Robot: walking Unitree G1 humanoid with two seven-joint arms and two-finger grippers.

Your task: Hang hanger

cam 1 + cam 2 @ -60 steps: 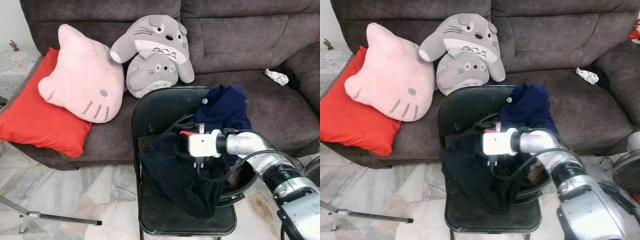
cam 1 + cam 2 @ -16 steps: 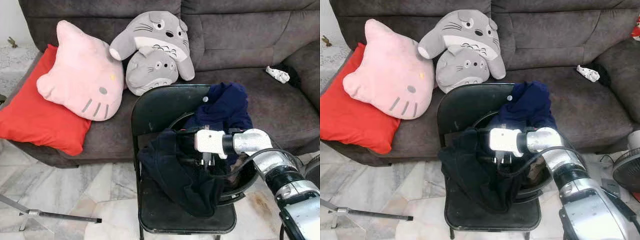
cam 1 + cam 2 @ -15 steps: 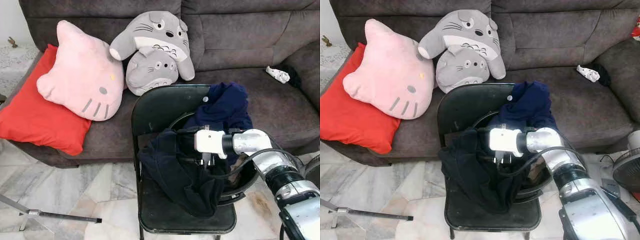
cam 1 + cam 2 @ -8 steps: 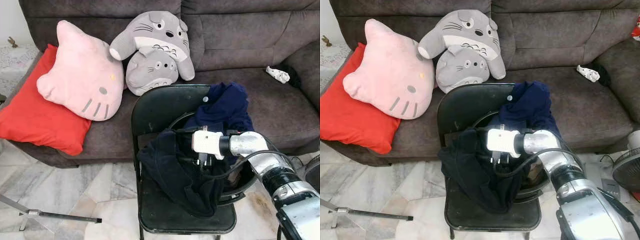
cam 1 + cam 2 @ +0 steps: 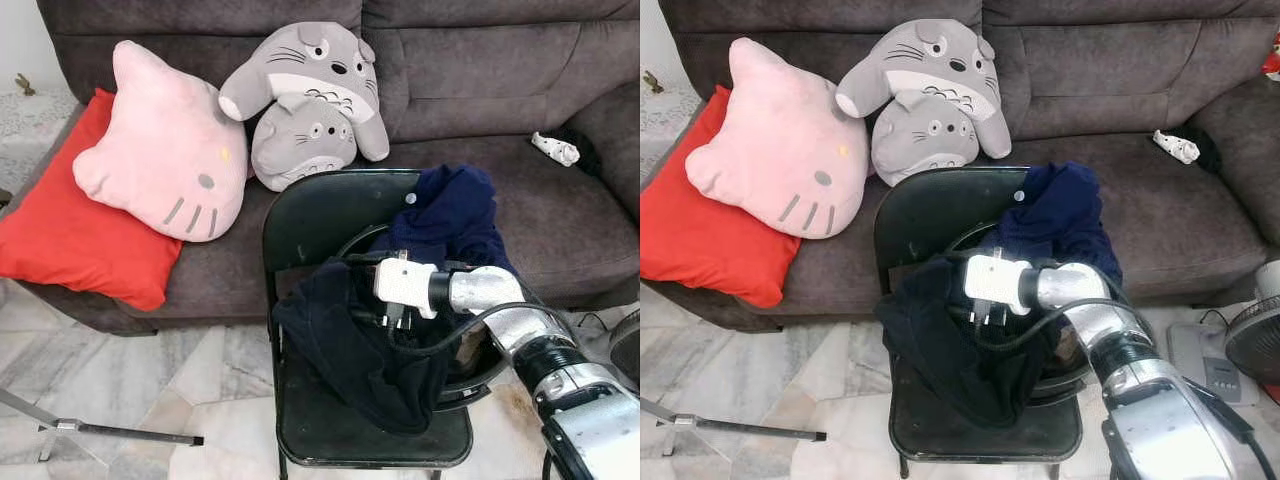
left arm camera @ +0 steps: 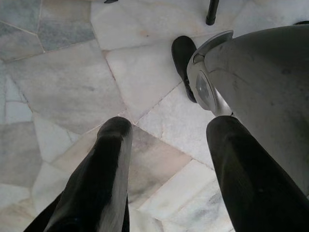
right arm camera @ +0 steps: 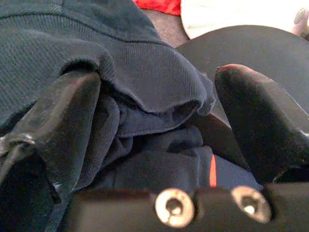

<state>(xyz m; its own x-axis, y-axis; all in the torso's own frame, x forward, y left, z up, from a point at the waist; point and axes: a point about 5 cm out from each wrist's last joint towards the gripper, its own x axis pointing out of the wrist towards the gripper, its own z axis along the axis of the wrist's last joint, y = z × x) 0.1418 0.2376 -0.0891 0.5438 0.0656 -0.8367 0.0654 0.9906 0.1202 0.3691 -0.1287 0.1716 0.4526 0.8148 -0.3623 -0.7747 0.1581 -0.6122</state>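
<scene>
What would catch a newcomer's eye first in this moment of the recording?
Probably the right gripper, reaching with open fingers into the pile of dark navy clothes heaped over a black basin on the black folding chair. Behind it, on the grey sofa, sit a pink cat-face cushion and two grey plush toys, with a red pillow at the robot's left.

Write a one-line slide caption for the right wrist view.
Right gripper open, its black fingers straddling a fold of dark navy garment above the black chair.
</scene>
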